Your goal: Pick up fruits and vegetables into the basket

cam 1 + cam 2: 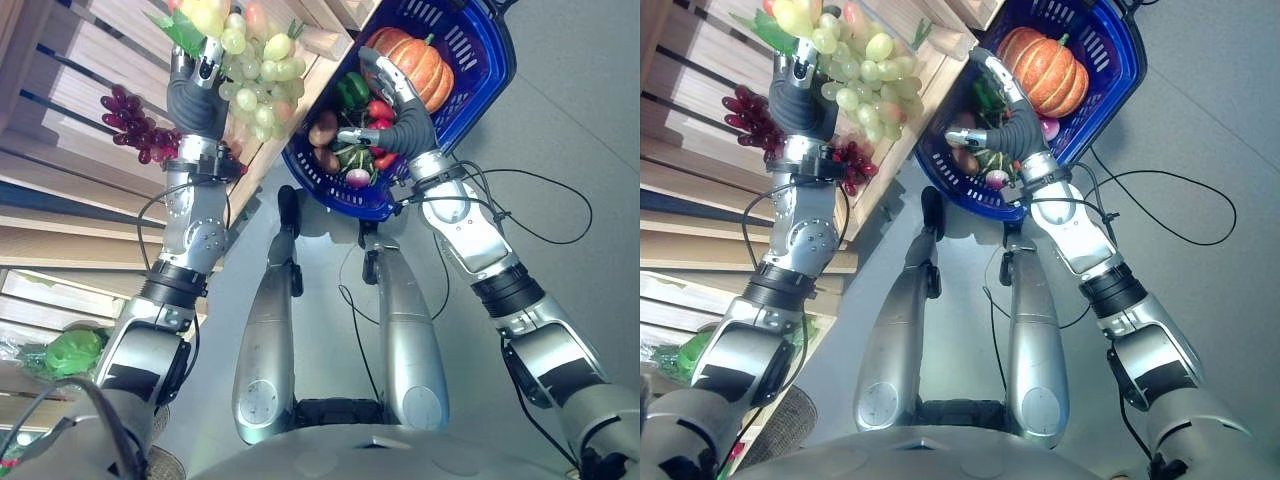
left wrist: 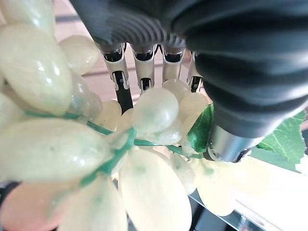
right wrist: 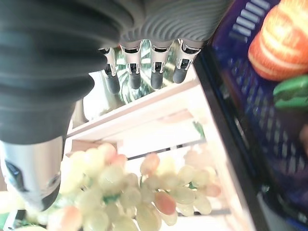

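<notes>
Hidden: top of the green grape bunch [image 1: 250,75] was cut off at the upper edge; basket [image 1: 490,60] partly out of frame.
My left hand [image 1: 195,95]: raised at upper left, fingers curled round the bunch's stem end.
My right hand [image 1: 395,110]: fingers loosely straight over the basket rim, holding nothing.
Grapes: upper centre, long axis running diagonally toward the basket.
Purple grapes [image 1: 135,125]: lay on the wooden shelf [image 1: 60,150] at left.

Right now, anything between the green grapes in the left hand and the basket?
The wooden shelf's edge. The green grapes hang from the left hand beside the blue basket, with the shelf's edge between them. The right hand is at the basket's near rim.
</notes>
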Robot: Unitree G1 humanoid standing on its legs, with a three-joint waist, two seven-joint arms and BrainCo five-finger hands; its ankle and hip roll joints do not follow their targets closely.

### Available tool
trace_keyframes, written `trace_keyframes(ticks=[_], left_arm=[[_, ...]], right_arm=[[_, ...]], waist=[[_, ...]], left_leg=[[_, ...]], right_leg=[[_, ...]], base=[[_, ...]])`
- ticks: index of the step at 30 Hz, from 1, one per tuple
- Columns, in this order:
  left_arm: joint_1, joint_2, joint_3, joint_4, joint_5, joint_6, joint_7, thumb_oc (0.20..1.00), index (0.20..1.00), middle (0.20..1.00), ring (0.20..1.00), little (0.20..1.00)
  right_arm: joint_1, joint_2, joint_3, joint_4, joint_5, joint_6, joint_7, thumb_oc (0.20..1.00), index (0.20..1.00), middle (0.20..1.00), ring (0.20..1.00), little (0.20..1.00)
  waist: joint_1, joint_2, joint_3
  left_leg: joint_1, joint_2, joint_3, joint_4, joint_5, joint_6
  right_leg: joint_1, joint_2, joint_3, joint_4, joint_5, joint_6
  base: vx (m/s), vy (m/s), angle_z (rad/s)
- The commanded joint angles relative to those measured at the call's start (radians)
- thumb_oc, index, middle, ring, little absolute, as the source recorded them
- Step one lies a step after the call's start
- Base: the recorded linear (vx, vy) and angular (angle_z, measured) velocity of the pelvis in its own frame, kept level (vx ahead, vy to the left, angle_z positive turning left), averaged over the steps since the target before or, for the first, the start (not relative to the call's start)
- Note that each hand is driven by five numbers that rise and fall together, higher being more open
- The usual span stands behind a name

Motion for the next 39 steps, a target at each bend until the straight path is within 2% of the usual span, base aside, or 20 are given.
trace_keyframes(ticks=[1,6,14,17,38,39], left_arm=[[-0.061,-0.018,-0.020,-0.113,0.015,-0.015,-0.058,0.200,0.200,0.200,0.200,0.200],[-0.079,-0.027,-0.051,-0.167,0.010,0.010,-0.078,0.200,0.200,0.200,0.200,0.200],[-0.095,-0.035,-0.088,-0.231,0.002,0.049,-0.124,0.200,0.200,0.200,0.200,0.200],[-0.107,-0.040,-0.102,-0.258,0.004,0.080,-0.134,0.200,0.200,0.200,0.200,0.200],[-0.122,-0.070,-0.173,-0.298,-0.071,0.168,-0.194,0.200,0.200,0.200,0.200,0.200],[-0.123,-0.072,-0.175,-0.298,-0.072,0.169,-0.195,0.200,0.200,0.200,0.200,0.200]], right_arm=[[-0.028,0.001,0.031,-0.080,0.044,-0.009,0.020,1.000,1.000,1.000,1.000,1.000],[-0.056,0.008,0.062,-0.072,0.049,0.015,0.010,1.000,1.000,1.000,1.000,1.000],[-0.085,0.023,0.087,-0.067,0.068,0.017,0.009,1.000,1.000,1.000,1.000,1.000],[-0.099,0.034,0.091,-0.070,0.081,0.024,0.009,1.000,1.000,1.000,1.000,1.000],[-0.157,0.066,0.113,-0.075,0.094,0.007,-0.031,1.000,1.000,1.000,1.000,1.000],[-0.160,0.068,0.114,-0.075,0.095,0.008,-0.036,0.840,0.840,0.840,0.840,0.840]], waist=[[-0.020,0.024,-0.044],[-0.014,0.025,-0.044],[-0.007,0.025,-0.044],[-0.004,0.025,-0.044],[0.001,0.025,-0.044],[0.001,0.025,-0.044]], left_leg=[[0.005,-0.052,0.017,0.121,-0.151,0.014],[0.003,-0.054,0.015,0.121,-0.150,0.016],[0.002,-0.059,0.012,0.123,-0.151,0.019],[0.005,-0.062,0.009,0.121,-0.150,0.022],[0.006,-0.071,0.006,0.117,-0.146,0.029],[0.005,-0.070,0.007,0.118,-0.146,0.029]], right_leg=[[0.126,-0.037,-0.049,-0.219,0.084,0.087],[0.124,-0.040,-0.054,-0.221,0.088,0.087],[0.124,-0.042,-0.062,-0.223,0.092,0.086],[0.129,-0.041,-0.065,-0.226,0.095,0.086],[0.129,-0.042,-0.078,-0.237,0.111,0.090],[0.129,-0.042,-0.078,-0.237,0.111,0.090]], base=[[0.00,0.000,0.00],[0.01,-0.020,0.04],[0.00,-0.003,0.00],[0.00,0.000,0.00],[0.00,0.000,0.00],[0.00,0.000,0.00]])
